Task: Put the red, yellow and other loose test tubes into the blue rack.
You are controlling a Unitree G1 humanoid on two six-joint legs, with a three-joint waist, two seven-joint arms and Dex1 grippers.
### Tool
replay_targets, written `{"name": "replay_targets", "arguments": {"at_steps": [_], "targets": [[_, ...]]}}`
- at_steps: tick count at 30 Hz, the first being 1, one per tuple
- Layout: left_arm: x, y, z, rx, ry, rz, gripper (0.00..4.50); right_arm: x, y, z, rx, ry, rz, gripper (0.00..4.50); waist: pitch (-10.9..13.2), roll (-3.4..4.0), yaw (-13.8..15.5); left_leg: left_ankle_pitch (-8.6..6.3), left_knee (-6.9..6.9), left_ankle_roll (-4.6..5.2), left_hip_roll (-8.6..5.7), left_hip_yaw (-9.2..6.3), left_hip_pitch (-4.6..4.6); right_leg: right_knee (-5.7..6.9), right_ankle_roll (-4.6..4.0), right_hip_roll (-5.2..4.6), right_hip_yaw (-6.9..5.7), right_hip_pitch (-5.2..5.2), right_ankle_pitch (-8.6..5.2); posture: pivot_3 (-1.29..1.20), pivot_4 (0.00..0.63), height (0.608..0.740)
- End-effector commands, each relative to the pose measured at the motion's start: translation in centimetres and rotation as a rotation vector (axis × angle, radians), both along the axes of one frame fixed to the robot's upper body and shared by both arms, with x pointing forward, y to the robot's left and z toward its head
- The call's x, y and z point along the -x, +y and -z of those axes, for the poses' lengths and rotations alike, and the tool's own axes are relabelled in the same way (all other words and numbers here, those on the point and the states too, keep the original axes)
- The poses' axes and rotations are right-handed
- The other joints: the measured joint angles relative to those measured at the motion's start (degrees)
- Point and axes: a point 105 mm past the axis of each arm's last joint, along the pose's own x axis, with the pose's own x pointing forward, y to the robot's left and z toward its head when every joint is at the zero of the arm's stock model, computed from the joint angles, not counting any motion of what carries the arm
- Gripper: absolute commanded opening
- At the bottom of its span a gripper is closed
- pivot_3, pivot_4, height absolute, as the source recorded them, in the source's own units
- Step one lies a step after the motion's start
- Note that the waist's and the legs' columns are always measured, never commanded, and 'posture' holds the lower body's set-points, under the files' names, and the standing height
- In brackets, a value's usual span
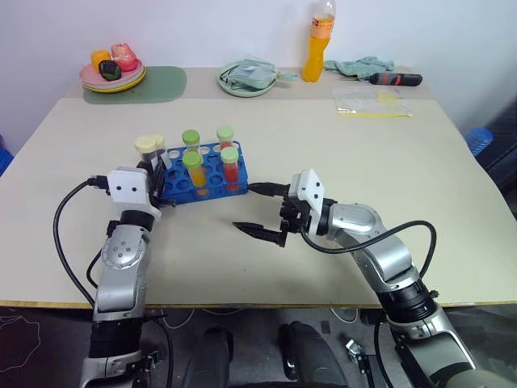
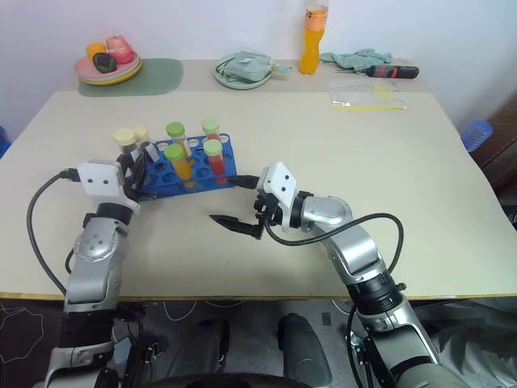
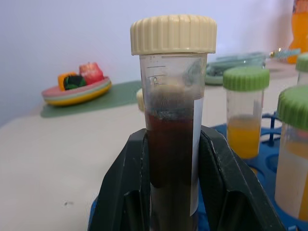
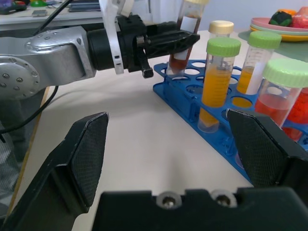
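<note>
Left gripper clamped on a cream-capped tube of dark brown liquid, black fingers pressed against both sides, tube upright and poised at the left end of the blue rack, over or just at its holes; whether seated in a hole cannot be told. Another cream-capped tube just behind it at the same end of the rack. Four green-capped tubes standing in the rack: two with yellow-orange liquid and two with red liquid, all upright. Rack resting on the beige table, left of centre, about midway back. Right gripper wide open and holding nothing, pointing leftward just above the table, its upper finger tip close to the right end of the rack, lower finger well apart toward the front edge. Along the far side of the table: a plate of toy food on a green mat, a pale green plate with crumpled items, an orange drink bottle, a teal cloth, a screwdriver with a red and black handle, and a clear plastic bag in front of it.
</note>
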Motion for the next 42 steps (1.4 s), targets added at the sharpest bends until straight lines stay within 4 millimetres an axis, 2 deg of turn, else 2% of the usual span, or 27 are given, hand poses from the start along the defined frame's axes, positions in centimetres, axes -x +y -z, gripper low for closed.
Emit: {"name": "replay_targets", "arguments": {"at_steps": [1,12,23,42], "targets": [[-0.1,-0.4,-0.5,0.003,-0.034,0.029,0.78,0.4,0.0,-1.3,-0.024,-0.054,0.000,4.35,0.00,0.01,-0.03,0.00,0.00,0.00,0.00,0.00,0.00,0.00,0.00,0.00,0.00,0.00,0.00,0.00,0.150,0.740],[-0.5,-1.1,0.4,0.042,-0.005,0.065,0.78,0.4,0.1,-1.3,-0.031,-0.052,0.000,4.35,-0.02,0.03,-0.03,0.00,0.01,0.00,0.00,-0.01,0.02,0.01,0.00,0.01,-0.01,0.02,0.00,0.00,0.150,0.740],[0.9,-0.5,0.8,0.010,0.012,0.026,0.78,0.5,0.4,-1.2,-0.044,-0.043,-0.008,4.35,-0.04,0.07,-0.12,0.00,-0.01,0.00,0.01,-0.01,0.04,0.02,0.00,0.02,0.00,0.02,0.00,0.00,0.150,0.740],[-1.0,-1.4,0.6,0.023,0.000,0.045,0.78,0.6,0.3,-1.3,-0.037,-0.052,-0.004,4.35,-0.04,0.07,0.11,0.00,0.01,0.00,0.00,-0.02,0.05,0.02,0.00,0.03,-0.01,0.06,0.00,0.00,0.150,0.740]]}}
